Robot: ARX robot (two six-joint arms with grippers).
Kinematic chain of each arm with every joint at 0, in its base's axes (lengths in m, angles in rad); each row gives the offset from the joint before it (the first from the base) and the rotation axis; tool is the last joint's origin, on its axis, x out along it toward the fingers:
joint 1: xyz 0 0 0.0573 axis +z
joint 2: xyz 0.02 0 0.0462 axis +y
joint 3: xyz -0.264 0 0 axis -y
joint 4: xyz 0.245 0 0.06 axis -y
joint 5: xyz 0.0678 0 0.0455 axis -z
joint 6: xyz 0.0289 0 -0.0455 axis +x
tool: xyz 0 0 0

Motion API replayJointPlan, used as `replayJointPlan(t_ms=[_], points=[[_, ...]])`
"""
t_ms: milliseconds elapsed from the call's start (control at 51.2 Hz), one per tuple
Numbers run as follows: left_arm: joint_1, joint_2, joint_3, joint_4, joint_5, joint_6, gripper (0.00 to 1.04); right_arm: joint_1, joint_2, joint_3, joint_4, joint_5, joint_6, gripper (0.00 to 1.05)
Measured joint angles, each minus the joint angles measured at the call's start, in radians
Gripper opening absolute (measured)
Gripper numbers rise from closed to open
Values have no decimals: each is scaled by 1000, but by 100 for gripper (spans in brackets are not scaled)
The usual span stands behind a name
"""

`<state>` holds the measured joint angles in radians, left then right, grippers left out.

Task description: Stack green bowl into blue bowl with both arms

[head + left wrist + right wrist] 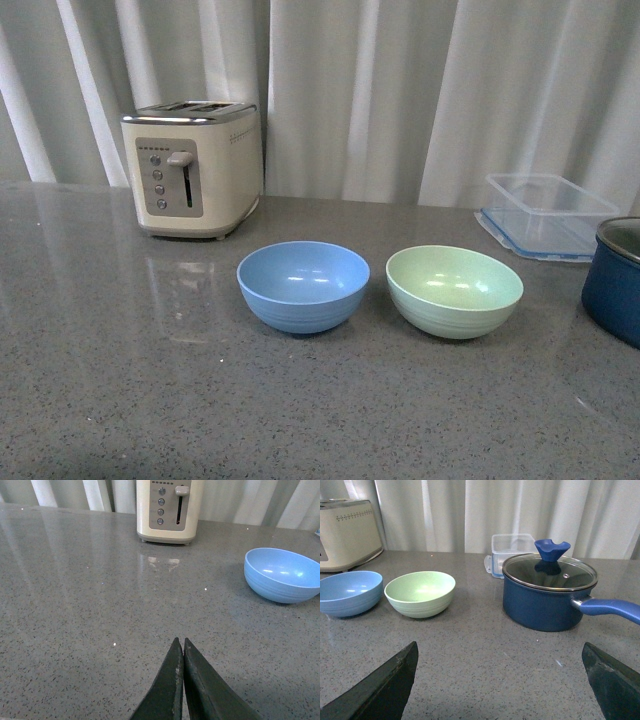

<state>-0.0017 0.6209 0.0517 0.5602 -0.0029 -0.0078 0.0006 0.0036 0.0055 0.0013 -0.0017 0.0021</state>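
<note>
Ridges ring the round green bowl (pixel 455 290) and blue bowl (pixel 303 285); left fingers (pixel 167 690) pressed together, right fingers (pixel 385 690) spread.

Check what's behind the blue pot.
A clear plastic container stands behind the blue pot, with the white curtain beyond. The pot and its lid hide part of the container.

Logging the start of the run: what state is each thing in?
blue bowl, upright, empty
green bowl, upright, empty, not stacked yet
toaster, lever up
blue pot, lid on
clear container, looks empty
left gripper, jaws shut
right gripper, jaws open
</note>
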Motion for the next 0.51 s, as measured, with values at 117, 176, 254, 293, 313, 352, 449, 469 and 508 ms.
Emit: replayJointPlan(t_ms=[117, 176, 254, 293, 313, 352, 449, 469, 508], points=[[0, -46, -30, 5, 4, 0, 4, 0, 0, 0, 0, 0, 0, 95], [0, -88, -31, -34, 3, 0, 4, 0, 0, 0, 0, 0, 0, 95], [0, -145, -31, -90, 3, 0, 4, 0, 0, 0, 0, 0, 0, 95], [0, -173, -31, -117, 3, 0, 4, 0, 0, 0, 0, 0, 0, 95], [0, -193, -31, -129, 3, 0, 4, 0, 0, 0, 0, 0, 0, 95], [0, -220, -31, -151, 3, 0, 4, 0, 0, 0, 0, 0, 0, 95], [0, -256, -31, -195, 3, 0, 4, 0, 0, 0, 0, 0, 0, 95], [0, -259, -31, -199, 3, 0, 4, 0, 0, 0, 0, 0, 0, 95], [0, -276, -31, -216, 3, 0, 4, 0, 0, 0, 0, 0, 0, 95]])
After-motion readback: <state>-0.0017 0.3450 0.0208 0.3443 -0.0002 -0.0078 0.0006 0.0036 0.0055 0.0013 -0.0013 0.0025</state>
